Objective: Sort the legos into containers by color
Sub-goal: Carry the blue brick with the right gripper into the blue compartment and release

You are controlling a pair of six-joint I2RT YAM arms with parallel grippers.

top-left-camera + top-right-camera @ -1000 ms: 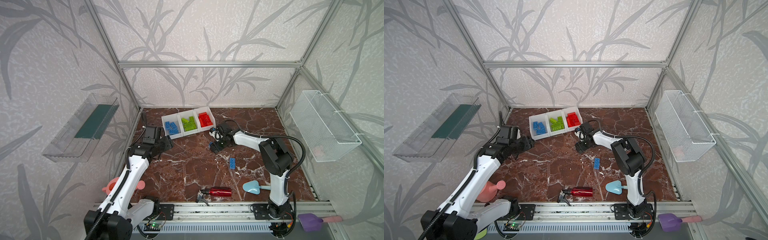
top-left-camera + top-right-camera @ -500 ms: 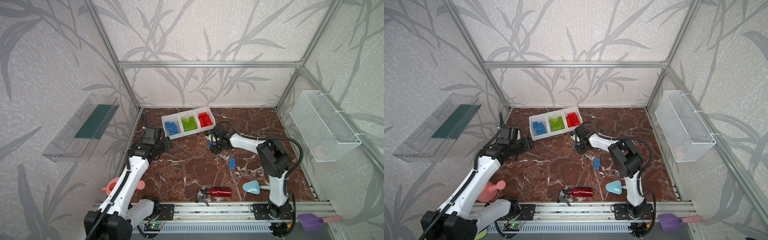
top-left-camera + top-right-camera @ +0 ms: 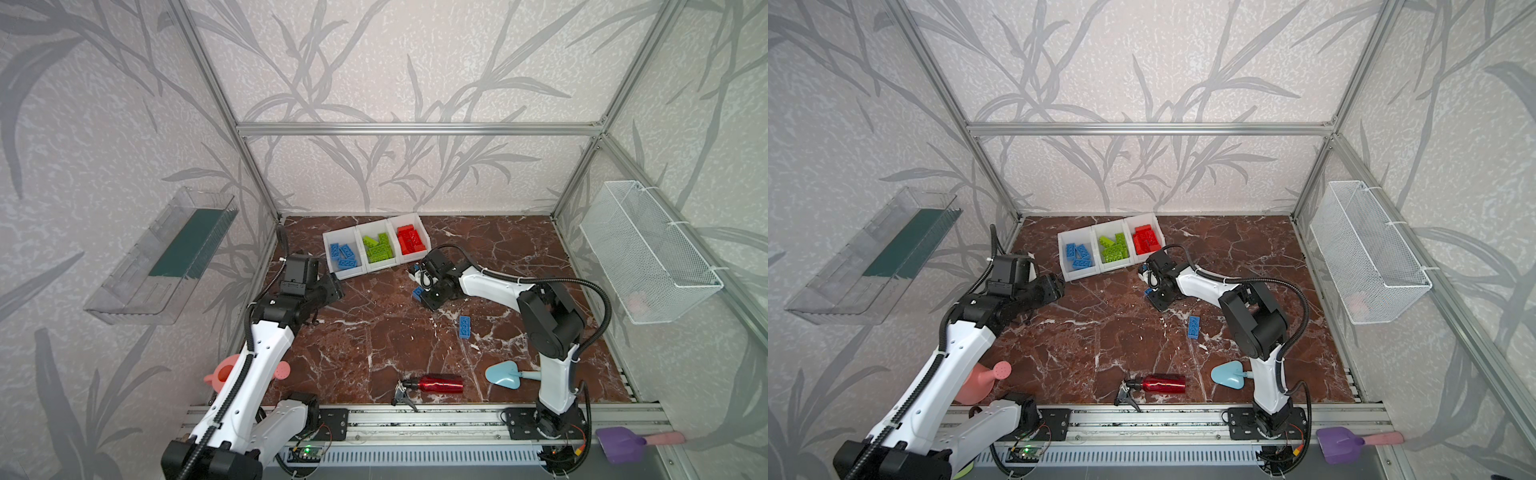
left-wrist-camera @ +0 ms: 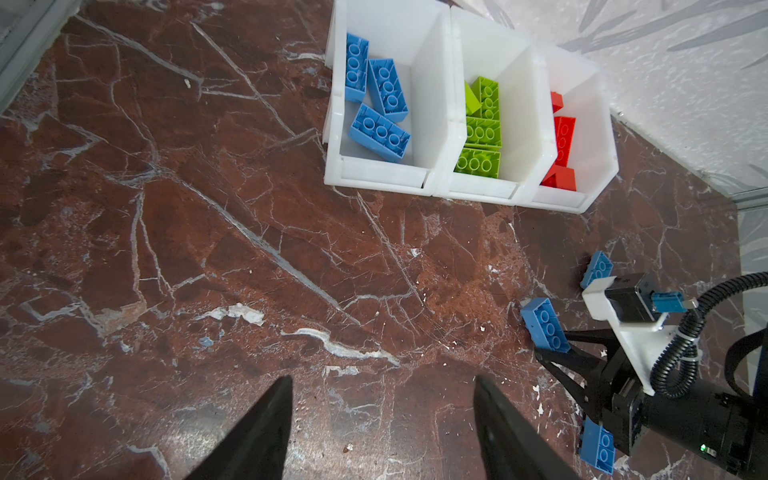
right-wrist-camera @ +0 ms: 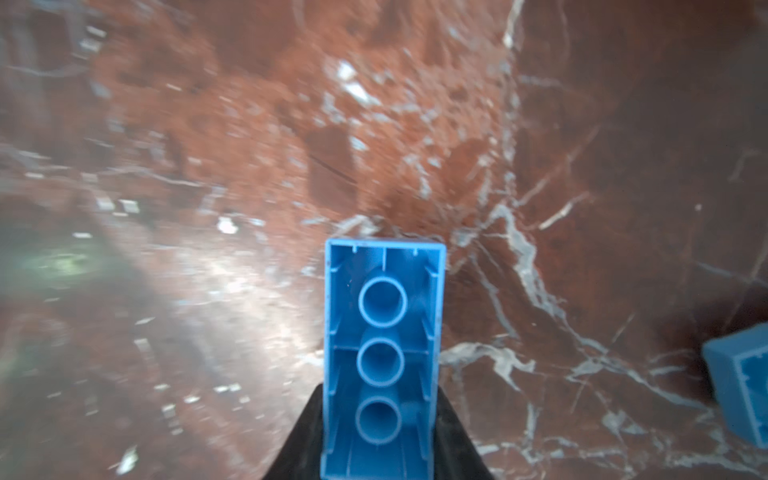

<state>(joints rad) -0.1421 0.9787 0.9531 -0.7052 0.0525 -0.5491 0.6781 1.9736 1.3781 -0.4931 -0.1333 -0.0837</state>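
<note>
Three joined white containers point(image 3: 348, 274) stand at the back of the floor, with blue, lime green and red legos sorted one colour to each. In front of the red one, my right gripper point(image 3: 420, 293) is low over the floor and shut on a blue lego point(image 5: 382, 357), gripped by its long sides with the hollow underside towards the wrist camera. Another blue lego point(image 3: 464, 326) lies loose on the floor nearer the front, and the left wrist view shows one more point(image 4: 597, 269) beside the right gripper. My left gripper point(image 4: 382, 399) hangs open and empty left of the containers point(image 4: 374, 178).
A red bottle point(image 3: 436, 383), a light-blue scoop point(image 3: 505, 374) and a pink watering can point(image 3: 224, 372) lie near the front rail. A wire basket point(image 3: 648, 257) hangs on the right wall and a clear tray point(image 3: 166, 257) on the left wall.
My right gripper has closed from open onto the blue lego and shifted slightly towards the front. The left arm has stayed nearly still.
</note>
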